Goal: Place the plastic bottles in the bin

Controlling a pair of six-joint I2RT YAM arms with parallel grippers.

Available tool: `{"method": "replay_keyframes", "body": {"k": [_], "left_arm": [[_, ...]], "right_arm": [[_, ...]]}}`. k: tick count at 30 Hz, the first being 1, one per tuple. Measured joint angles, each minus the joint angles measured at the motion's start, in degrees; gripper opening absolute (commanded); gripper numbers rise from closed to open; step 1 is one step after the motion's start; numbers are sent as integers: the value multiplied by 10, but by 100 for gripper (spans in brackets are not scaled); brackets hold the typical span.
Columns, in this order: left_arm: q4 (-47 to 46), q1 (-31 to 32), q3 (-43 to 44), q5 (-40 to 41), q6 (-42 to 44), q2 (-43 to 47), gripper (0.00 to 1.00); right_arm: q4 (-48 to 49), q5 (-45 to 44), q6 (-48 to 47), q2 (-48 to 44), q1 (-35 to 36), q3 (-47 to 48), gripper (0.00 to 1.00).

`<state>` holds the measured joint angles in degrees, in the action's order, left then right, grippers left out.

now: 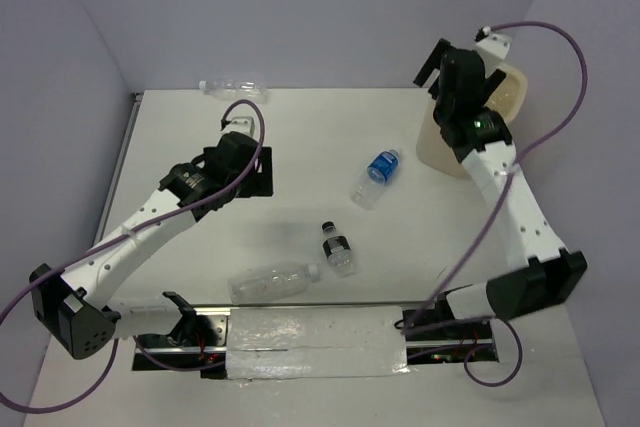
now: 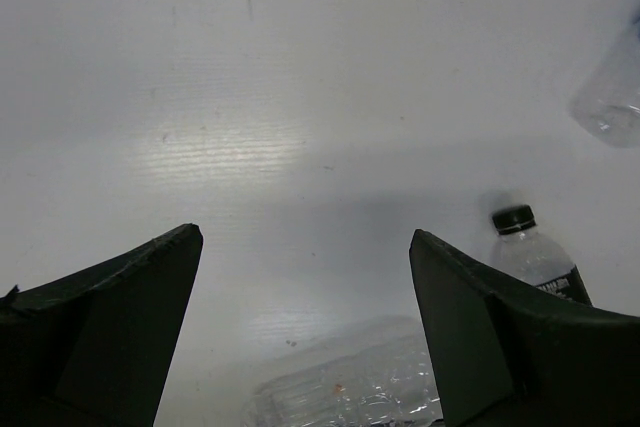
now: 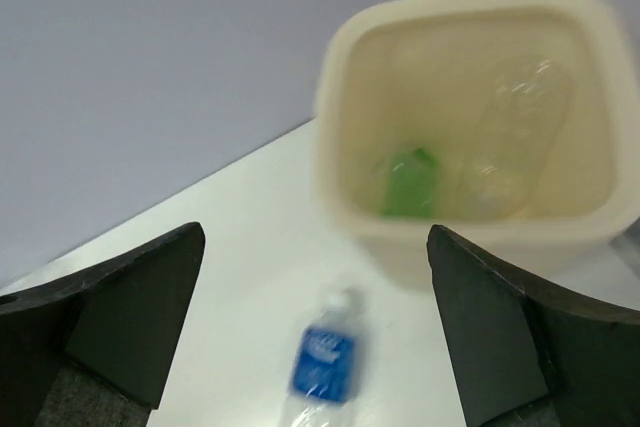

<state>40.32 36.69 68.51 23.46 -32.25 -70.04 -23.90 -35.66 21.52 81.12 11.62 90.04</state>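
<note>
Now both grippers are gaping wide and empty: the left gripper (image 2: 305, 237) hanging low over the white table (image 2: 300, 67), the right gripper (image 3: 315, 232) hovering above the cream, rounded-square bin (image 3: 470, 5), where a green bottle (image 3: 410, 182) and a crinkled clear bottle (image 3: 515, 137) are lying. On the table, the blue-labelled bottle (image 1: 378, 175) is pointing its cap toward the bin, the dark-capped bottle (image 1: 338, 247) is pointing away from the arms, and a ribbed bottle (image 1: 272, 282) is lying crosswise, cap rightward.
</note>
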Motion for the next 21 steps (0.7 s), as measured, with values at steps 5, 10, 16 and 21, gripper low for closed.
{"method": "replay_keyframes", "body": {"k": [5,10,16,21], "left_arm": [[23,0,0,55,-28,-7,96],[15,0,0,68,-43,-2,96],[7,0,0,68,-43,9,96],[8,0,0,68,-43,9,96]], "right_arm": [[-3,47,88,-116,54,-148,98],[21,141,191,-123,62,-334,98],[43,231,274,-57,66,-431,99],[99,260,301,0,66,-429,100]]}}
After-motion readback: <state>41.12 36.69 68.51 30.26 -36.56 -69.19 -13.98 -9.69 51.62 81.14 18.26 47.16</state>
